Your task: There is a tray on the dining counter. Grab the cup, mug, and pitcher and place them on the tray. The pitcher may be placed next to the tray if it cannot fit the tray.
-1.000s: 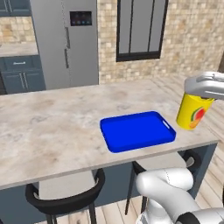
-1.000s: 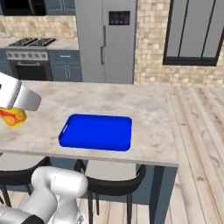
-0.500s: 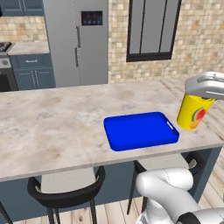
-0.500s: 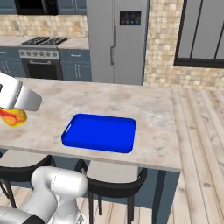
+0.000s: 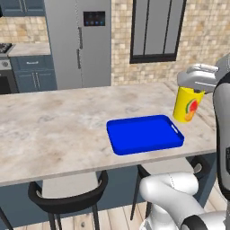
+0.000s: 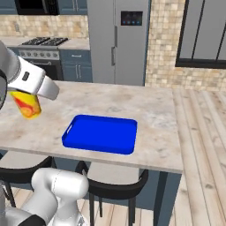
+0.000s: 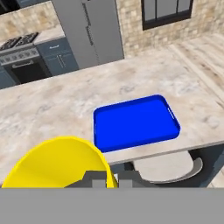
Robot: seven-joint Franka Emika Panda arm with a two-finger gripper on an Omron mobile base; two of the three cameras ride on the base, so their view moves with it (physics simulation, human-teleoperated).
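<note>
My gripper (image 5: 192, 91) is shut on the rim of the yellow cup (image 5: 186, 106) with its red-orange mark. The cup hangs above the dining counter (image 5: 54, 130), just right of the blue tray (image 5: 143, 134) in the left base view. From the right base view, the cup (image 6: 26, 104) hangs under the gripper (image 6: 29, 92), left of the tray (image 6: 100, 133). In the hand view the cup (image 7: 57, 164) looms large at the bottom by the gripper (image 7: 107, 179), and the tray (image 7: 135, 122) lies bare beyond it. The mug and the pitcher are out of view.
Dark stools (image 5: 67, 197) stand under the counter's near edge (image 6: 110, 176). A grey fridge (image 5: 78, 42) and a stove (image 6: 42, 44) line the back wall. Wooden floor lies past the counter's right end (image 6: 198, 132).
The whole picture has shifted as the base drove. The cup, still held, has come a little closer to the tray and slightly higher.
</note>
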